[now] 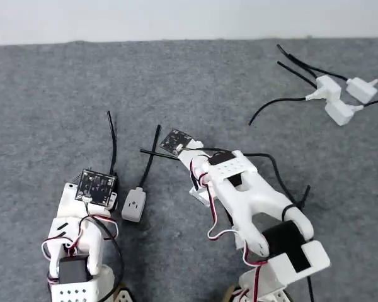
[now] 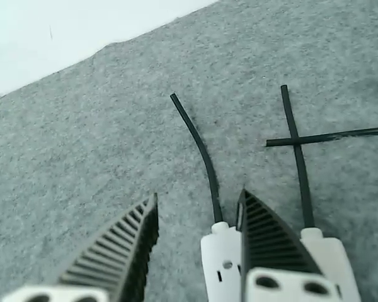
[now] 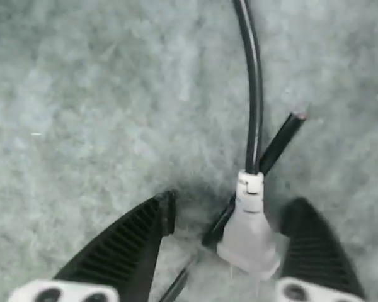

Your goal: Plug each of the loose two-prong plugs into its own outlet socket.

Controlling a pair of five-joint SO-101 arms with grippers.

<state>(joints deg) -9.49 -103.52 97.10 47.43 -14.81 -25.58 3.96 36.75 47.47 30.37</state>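
Plug [image 3: 249,233] between fingers [image 3: 129,248] of right tool [image 3: 232,201]

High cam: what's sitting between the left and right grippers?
In the high view, a white outlet socket with its black cable lies between the left gripper and the right gripper.

On the table [image 1: 44,100], one socket [image 1: 133,204] lies just right of the left gripper [image 2: 197,201]; a second socket [image 2: 219,267] sits below its fingers. A plug [image 3: 249,236] lies between the fingers of the right gripper [image 3: 232,201]. Connectors [image 1: 328,88] cluster far right, behind.
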